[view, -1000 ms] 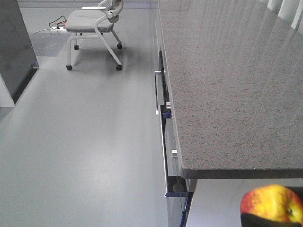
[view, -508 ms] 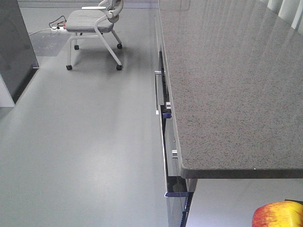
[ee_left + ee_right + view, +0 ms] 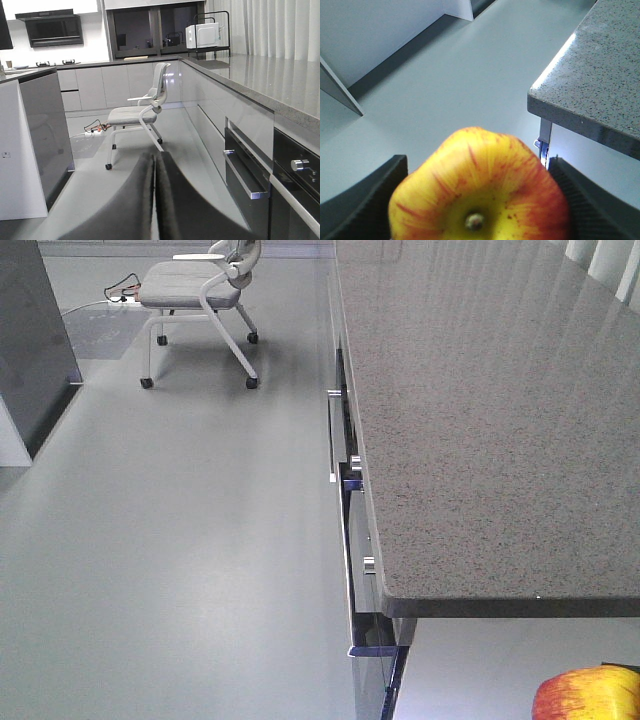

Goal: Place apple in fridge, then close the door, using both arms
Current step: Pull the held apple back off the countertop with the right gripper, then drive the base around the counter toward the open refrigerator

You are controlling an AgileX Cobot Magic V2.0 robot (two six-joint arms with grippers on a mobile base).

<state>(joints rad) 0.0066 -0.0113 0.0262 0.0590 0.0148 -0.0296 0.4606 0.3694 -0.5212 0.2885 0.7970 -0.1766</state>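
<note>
Red-yellow apple sat clamped in right gripper at frame's 6 o'clock; left gripper fingers lay pressed together.

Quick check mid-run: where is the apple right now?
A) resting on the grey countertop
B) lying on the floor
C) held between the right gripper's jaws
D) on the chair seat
C: the right wrist view shows the apple wedged between the two dark jaws of the right gripper, not resting on the countertop beside it.
</note>
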